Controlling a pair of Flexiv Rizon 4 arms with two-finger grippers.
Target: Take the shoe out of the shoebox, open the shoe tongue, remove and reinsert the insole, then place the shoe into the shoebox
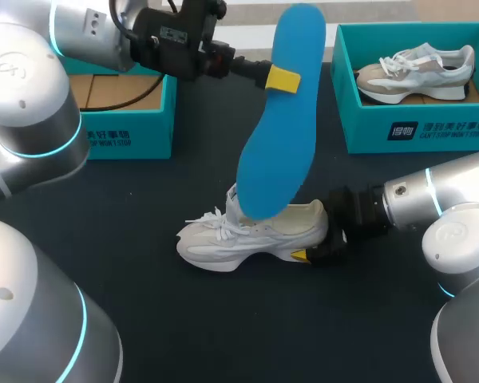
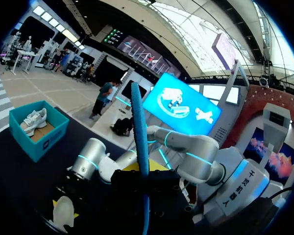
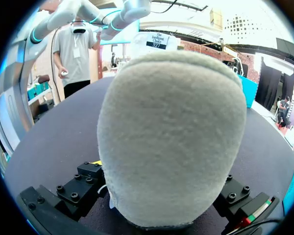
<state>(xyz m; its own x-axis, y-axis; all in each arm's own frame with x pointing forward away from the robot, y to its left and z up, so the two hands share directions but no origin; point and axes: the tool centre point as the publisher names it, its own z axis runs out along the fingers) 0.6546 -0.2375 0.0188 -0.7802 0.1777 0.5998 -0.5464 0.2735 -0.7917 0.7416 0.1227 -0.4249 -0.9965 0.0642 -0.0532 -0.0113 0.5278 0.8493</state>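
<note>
My left gripper [image 1: 281,78] is shut on a blue insole [image 1: 283,136] near its upper end. It holds the insole upright in the air, with the lower end hanging just over the white shoe [image 1: 247,235] that stands mid-table. In the left wrist view the insole [image 2: 138,127] shows edge-on, rising from between the left gripper [image 2: 142,170]. My right gripper [image 1: 313,246] is at the shoe's heel, one finger on each side of it. The heel [image 3: 171,132] fills the right wrist view, flanked by the black fingers [image 3: 81,183].
An open teal shoebox [image 1: 419,132] at the back right holds a second, grey and white shoe [image 1: 415,72]. Another teal shoebox [image 1: 132,132] stands at the back left, partly hidden behind my left arm. The table is dark.
</note>
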